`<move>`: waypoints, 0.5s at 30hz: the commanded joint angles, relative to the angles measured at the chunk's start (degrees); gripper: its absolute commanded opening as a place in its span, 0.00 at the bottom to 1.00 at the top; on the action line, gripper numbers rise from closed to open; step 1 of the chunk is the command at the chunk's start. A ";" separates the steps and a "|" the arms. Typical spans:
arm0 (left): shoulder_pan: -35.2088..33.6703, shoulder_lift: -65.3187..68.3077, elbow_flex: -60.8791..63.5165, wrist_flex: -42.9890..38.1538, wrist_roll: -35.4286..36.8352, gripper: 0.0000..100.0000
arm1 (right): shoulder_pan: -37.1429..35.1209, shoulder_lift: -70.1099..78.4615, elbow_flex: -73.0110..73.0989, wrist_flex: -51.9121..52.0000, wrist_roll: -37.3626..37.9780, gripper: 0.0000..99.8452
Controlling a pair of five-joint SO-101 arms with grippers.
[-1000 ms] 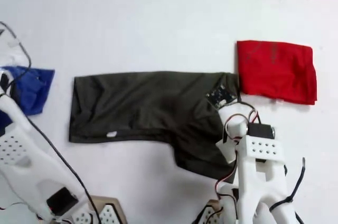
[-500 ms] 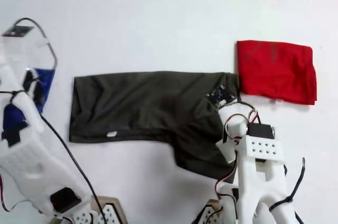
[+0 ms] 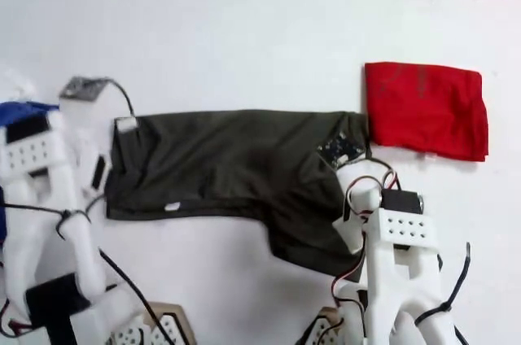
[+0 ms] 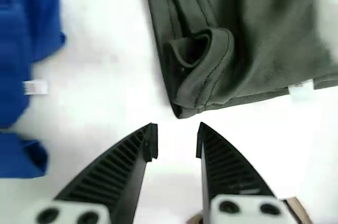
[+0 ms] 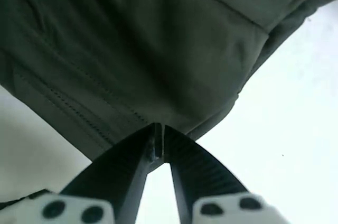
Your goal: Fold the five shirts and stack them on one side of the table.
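The left arm is swinging in from the table's (image 3: 244,44) left edge, where it was hanging by the blue shirt (image 4: 24,49) a second ago. The left end effector (image 4: 174,139) is now hovering released, jaws apart, over bare table just beside a corner at the left end of the dark green shirt (image 3: 228,162). That shirt is lying half folded across the middle of the table and is not shifting. At its other end the right end effector (image 5: 159,142) is staying put, clenched, seemingly pinching the hem, though the fabric between the tips is hard to make out. With both ends covered, the arms are probably setting up the next fold. The red shirt (image 3: 425,107) is sitting folded on the right side, touching the green one.
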 commanded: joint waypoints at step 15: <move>10.46 -3.08 9.98 -11.96 10.90 0.14 | -0.22 -2.15 -0.53 2.33 -0.62 0.02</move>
